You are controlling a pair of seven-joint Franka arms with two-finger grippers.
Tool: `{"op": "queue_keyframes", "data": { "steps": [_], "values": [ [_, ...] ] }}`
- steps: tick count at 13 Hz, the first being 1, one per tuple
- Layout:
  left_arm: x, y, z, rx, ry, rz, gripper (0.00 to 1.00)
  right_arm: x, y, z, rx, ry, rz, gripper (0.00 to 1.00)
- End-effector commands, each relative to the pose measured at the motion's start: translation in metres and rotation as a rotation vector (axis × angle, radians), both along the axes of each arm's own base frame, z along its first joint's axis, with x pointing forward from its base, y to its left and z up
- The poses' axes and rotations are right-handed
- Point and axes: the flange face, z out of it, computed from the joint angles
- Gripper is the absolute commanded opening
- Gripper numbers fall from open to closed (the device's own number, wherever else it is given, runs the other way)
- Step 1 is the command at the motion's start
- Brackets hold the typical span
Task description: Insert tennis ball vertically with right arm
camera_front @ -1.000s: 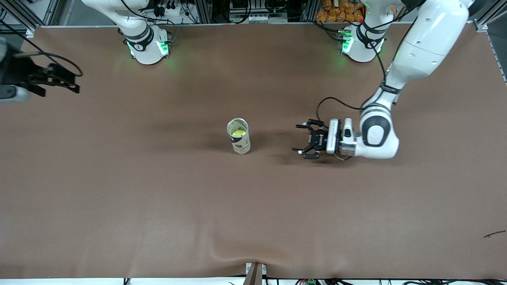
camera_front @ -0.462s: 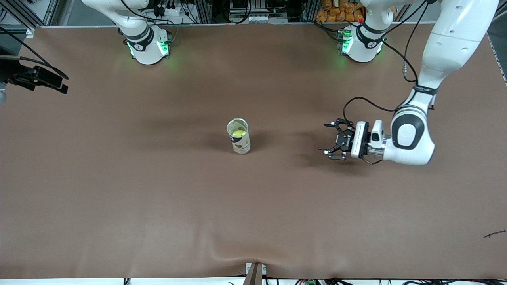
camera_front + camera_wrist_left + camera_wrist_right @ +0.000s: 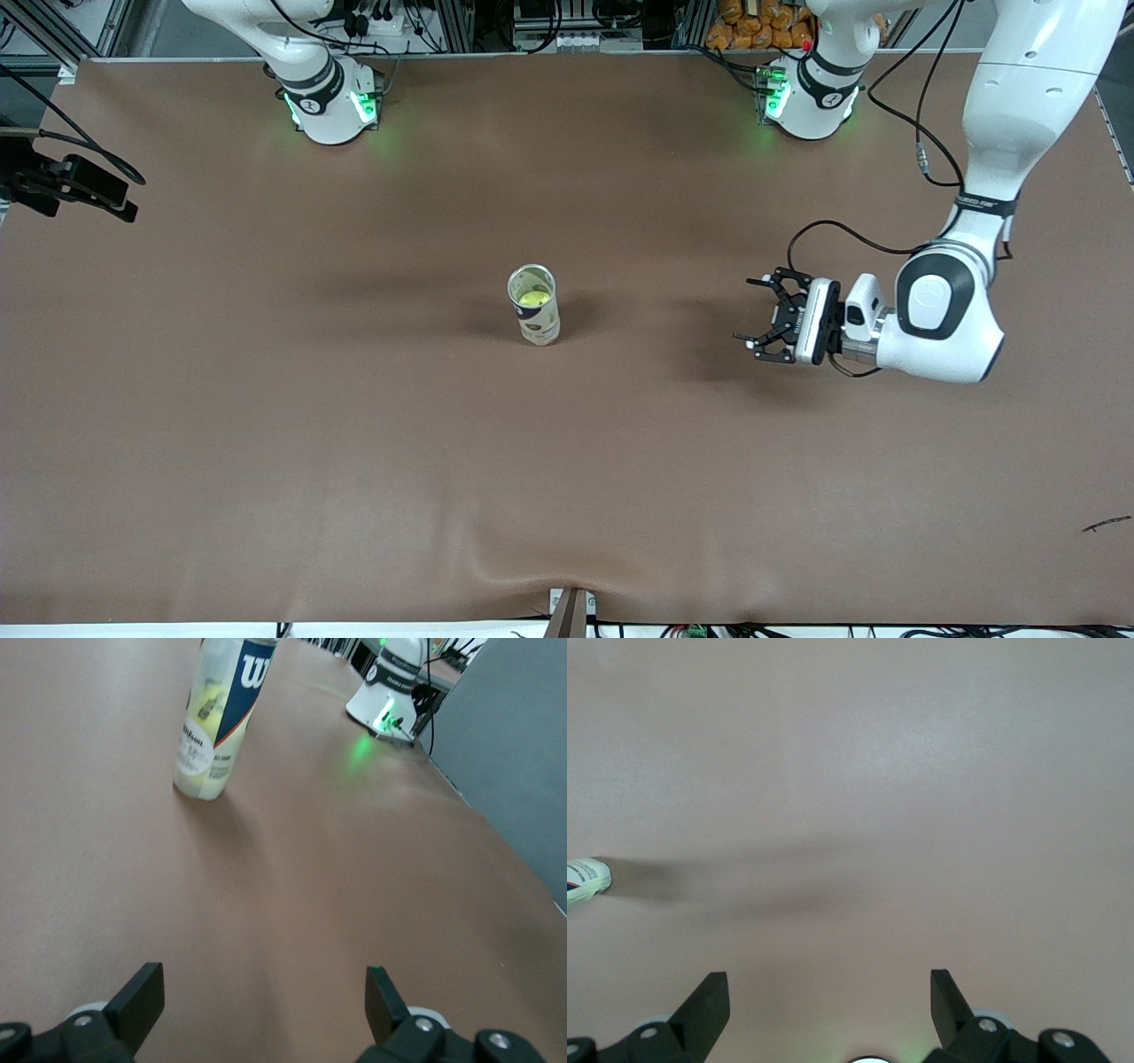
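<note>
A clear tennis ball can (image 3: 534, 306) stands upright in the middle of the table with a yellow tennis ball (image 3: 533, 299) inside. My left gripper (image 3: 753, 315) is open and empty, low over the table, level with the can toward the left arm's end and pointing at it. In the left wrist view the can (image 3: 217, 718) stands ahead of the open gripper (image 3: 261, 1001). My right gripper (image 3: 120, 197) is over the right arm's end of the table, open and empty (image 3: 828, 997). Only the can's base (image 3: 585, 879) shows in the right wrist view.
Brown cloth covers the table (image 3: 567, 461). The two arm bases (image 3: 328, 102) (image 3: 806, 97) stand along the edge farthest from the front camera. A small dark scrap (image 3: 1106, 525) lies near the corner at the left arm's end.
My left gripper has drawn back from the can toward the left arm's end, still open. My right gripper has pulled a little farther toward the table's edge.
</note>
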Motion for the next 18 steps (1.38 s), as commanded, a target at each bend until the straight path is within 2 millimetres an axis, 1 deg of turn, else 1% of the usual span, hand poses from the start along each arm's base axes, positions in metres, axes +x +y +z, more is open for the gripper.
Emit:
{"op": "queue_keyframes", "data": {
  "steps": [1, 2, 3, 4, 6, 7, 8, 10, 11, 13, 15, 18],
  "values": [
    [0.000, 0.020, 0.050, 0.175, 0.031, 0.016, 1.00, -0.002, 0.001, 0.006, -0.019, -0.010, 0.016, 1.00],
    [0.003, 0.033, 0.071, 0.263, 0.043, 0.042, 1.00, -0.001, 0.000, 0.006, -0.007, -0.016, 0.009, 1.00],
    [0.003, 0.039, 0.086, 0.334, 0.072, 0.057, 1.00, 0.001, -0.003, 0.006, -0.004, -0.022, 0.005, 1.00],
    [0.006, 0.055, 0.109, 0.398, 0.103, 0.105, 1.00, 0.001, -0.001, 0.007, 0.010, -0.027, 0.007, 1.00],
    [0.013, 0.077, 0.151, 0.528, 0.192, 0.196, 1.00, 0.000, 0.002, 0.007, 0.028, -0.020, 0.000, 1.00],
    [0.015, 0.084, 0.169, 0.583, 0.219, 0.247, 1.00, 0.001, 0.001, 0.006, 0.028, -0.019, 0.004, 1.00],
    [0.013, 0.088, 0.191, 0.637, 0.236, 0.311, 1.00, 0.000, 0.002, 0.007, 0.028, -0.019, 0.006, 1.00],
    [0.002, 0.081, 0.232, 0.779, 0.255, 0.450, 1.00, 0.000, 0.003, 0.008, 0.028, -0.020, 0.010, 1.00],
    [-0.006, 0.075, 0.249, 0.842, 0.268, 0.505, 1.00, 0.000, 0.003, 0.009, 0.027, -0.023, 0.006, 1.00],
    [-0.017, 0.077, 0.275, 0.930, 0.321, 0.652, 1.00, 0.000, 0.000, 0.008, 0.013, -0.020, 0.003, 1.00],
    [-0.035, 0.071, 0.303, 1.029, 0.381, 0.817, 1.00, -0.001, -0.005, 0.008, 0.013, -0.020, -0.008, 1.00],
    [-0.058, 0.072, 0.341, 1.078, 0.447, 1.012, 1.00, -0.001, -0.005, 0.010, 0.012, -0.027, -0.008, 1.00]
  ]
}}
